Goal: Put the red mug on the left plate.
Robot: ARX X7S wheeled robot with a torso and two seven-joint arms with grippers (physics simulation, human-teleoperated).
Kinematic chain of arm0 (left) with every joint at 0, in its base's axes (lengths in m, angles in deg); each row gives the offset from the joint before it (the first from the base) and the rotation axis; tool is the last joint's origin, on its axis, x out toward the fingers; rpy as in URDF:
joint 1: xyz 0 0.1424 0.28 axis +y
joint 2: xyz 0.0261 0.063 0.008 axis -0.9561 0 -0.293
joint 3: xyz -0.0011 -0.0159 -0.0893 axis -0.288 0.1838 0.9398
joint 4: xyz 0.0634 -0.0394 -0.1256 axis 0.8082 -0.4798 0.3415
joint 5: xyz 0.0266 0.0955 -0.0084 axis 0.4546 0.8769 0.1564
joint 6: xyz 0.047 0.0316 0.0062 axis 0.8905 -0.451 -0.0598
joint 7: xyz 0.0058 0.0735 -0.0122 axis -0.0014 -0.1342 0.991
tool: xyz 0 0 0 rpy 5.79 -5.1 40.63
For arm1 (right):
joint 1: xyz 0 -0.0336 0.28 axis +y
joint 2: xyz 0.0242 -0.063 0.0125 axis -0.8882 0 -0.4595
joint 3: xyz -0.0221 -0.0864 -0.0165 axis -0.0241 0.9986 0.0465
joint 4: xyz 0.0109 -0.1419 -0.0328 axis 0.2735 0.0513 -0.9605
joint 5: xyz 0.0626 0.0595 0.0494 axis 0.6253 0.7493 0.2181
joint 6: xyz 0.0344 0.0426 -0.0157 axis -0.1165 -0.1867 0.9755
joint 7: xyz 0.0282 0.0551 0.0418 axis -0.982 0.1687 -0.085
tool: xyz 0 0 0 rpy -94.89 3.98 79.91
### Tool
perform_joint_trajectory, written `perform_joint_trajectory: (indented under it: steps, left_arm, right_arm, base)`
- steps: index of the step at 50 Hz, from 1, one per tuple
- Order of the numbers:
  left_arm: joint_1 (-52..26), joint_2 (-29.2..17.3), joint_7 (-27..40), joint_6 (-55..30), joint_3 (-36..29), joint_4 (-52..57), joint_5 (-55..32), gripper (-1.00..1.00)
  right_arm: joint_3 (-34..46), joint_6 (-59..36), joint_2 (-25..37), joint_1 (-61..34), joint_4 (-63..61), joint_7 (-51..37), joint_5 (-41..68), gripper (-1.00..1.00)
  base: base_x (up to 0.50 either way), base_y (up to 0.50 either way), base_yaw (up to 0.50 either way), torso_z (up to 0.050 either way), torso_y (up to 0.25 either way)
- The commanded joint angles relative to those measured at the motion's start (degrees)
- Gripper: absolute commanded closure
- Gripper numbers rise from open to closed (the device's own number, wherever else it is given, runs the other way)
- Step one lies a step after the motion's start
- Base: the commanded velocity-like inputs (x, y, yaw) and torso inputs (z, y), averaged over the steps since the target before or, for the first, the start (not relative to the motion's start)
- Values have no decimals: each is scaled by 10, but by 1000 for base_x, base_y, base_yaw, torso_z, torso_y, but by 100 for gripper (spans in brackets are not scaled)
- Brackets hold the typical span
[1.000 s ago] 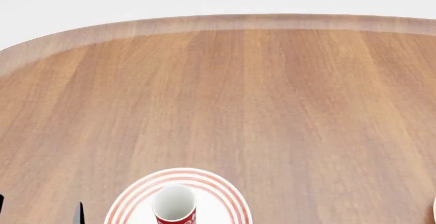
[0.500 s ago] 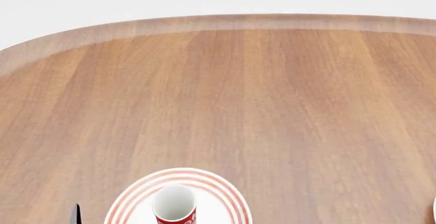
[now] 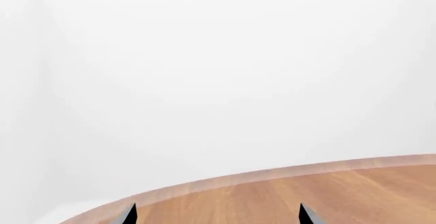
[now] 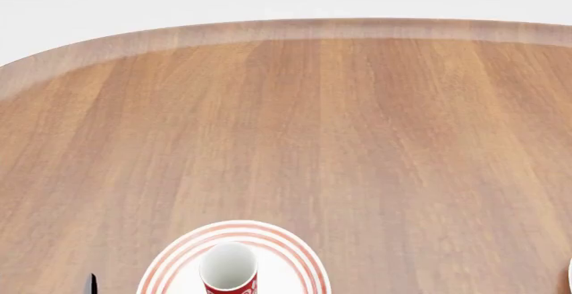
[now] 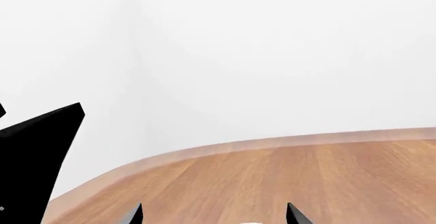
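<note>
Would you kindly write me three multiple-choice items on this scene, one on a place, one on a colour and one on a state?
1. Where does the red mug stand?
A. on the bare table
B. on the ringed plate
C. in the fingers

2. What colour is the mug's inside?
A. white
B. red
C. yellow

3. How does the mug stand?
A. on its side
B. upside down
C. upright

Answers:
1 B: the red mug rests inside the plate's rings.
2 A: its open mouth shows white.
3 C: the mouth faces up.
</note>
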Motion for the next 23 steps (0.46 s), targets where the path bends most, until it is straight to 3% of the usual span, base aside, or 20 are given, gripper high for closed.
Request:
perform_joint_trajectory:
  steps: [1,23]
  left_arm:
    - [22,-9,8,1,-6,38,20,-100]
    - [56,-25,18,8,-18,94,59,-100]
  right_arm:
    - [7,5,20,24,-42,-17,-46,-100]
    - [20,34,48,68,-86,-40,-125,-100]
  base:
    - [0,0,0,0,0]
    - [0,0,0,0,0]
